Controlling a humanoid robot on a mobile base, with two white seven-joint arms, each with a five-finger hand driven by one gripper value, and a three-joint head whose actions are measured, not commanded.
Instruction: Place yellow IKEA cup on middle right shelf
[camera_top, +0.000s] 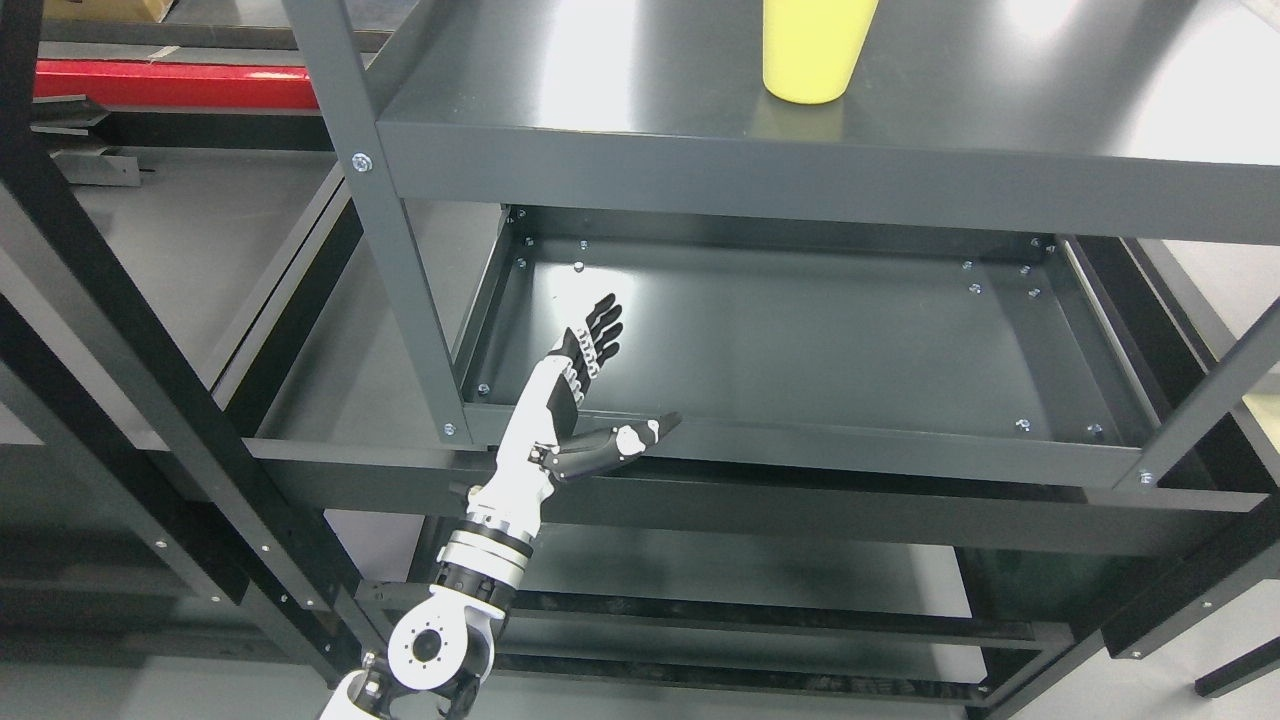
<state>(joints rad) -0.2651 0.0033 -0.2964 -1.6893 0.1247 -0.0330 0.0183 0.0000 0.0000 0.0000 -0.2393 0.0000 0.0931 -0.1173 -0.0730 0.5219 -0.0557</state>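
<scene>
Head view: cup (812, 50) stands upright on the upper shelf (600, 110) at 12 o'clock; left robot hand (590, 385), at the centre, hangs flat and empty-fingered over the lower shelf (800, 340), well apart.
</scene>
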